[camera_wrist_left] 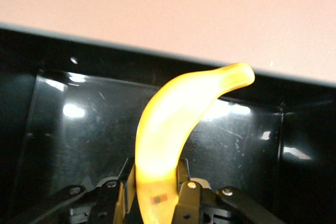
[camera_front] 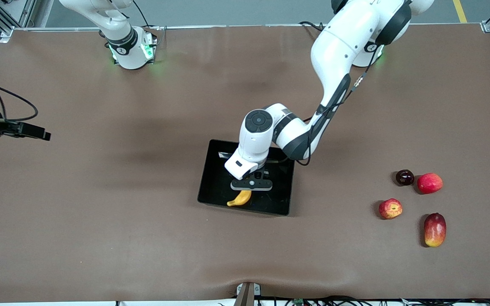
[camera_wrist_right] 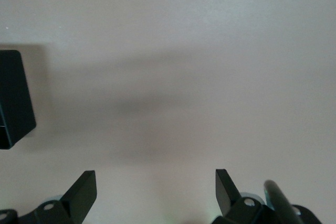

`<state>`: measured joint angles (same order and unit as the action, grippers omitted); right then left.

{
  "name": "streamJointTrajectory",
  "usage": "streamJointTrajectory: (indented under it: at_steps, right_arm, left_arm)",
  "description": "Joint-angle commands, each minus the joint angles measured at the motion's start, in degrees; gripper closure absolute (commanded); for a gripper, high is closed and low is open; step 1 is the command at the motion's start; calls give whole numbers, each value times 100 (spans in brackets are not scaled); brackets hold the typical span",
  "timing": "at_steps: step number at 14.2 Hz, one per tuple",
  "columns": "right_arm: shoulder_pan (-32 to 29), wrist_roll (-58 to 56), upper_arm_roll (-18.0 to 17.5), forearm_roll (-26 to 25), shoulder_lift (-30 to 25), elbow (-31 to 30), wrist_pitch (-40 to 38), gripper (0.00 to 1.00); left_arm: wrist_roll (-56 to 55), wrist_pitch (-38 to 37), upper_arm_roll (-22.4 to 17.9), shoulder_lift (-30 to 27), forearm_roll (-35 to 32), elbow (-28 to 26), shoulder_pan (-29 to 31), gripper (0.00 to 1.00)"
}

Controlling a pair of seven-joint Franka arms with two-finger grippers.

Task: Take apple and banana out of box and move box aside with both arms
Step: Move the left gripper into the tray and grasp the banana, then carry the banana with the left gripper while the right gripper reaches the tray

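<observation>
Left gripper (camera_wrist_left: 155, 203) over tray (camera_front: 215, 178), fingers clamped on banana (camera_front: 240, 198) around its middle; long axis slants, free tip toward front camera. Right gripper (camera_wrist_right: 155, 192) wide open, empty, moving over bare table (camera_front: 100, 212). Apple (camera_front: 390, 208) at left arm's end.

Front view: high camera, across desk (camera_front: 100, 221) from arm bases, looks steeply down, whole desk in frame, bases along top edge. Left wrist view: on left arm's wrist, looks down past left hand (camera_wrist_left: 157, 195), very close on banana (camera_wrist_left: 173, 124) over black tray (camera_wrist_left: 79, 129), desk strip past tray wall. Right wrist view: on right arm's wrist, higher, looks down at bare desk (camera_wrist_right: 184, 51), tray corner (camera_wrist_right: 13, 98) at edge. Shared: tray (camera_front: 213, 178) in all three; banana (camera_front: 240, 198) in front and left wrist.
</observation>
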<state>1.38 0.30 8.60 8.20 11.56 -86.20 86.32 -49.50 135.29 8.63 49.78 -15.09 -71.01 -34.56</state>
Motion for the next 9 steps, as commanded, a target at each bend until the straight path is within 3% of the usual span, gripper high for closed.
streamJointTrajectory:
  at_steps: [1, 9]
  right_arm:
    - [81, 49, -7, 365, 188, 94, -10, 0]
    - [994, 690, -7, 489, 505, 94, 394, 0]
  left_arm:
    - [28, -300, -19, -512, -99, -115, 159, 100]
    - [967, -459, 42, -979, -38, -369, 1424, 100]
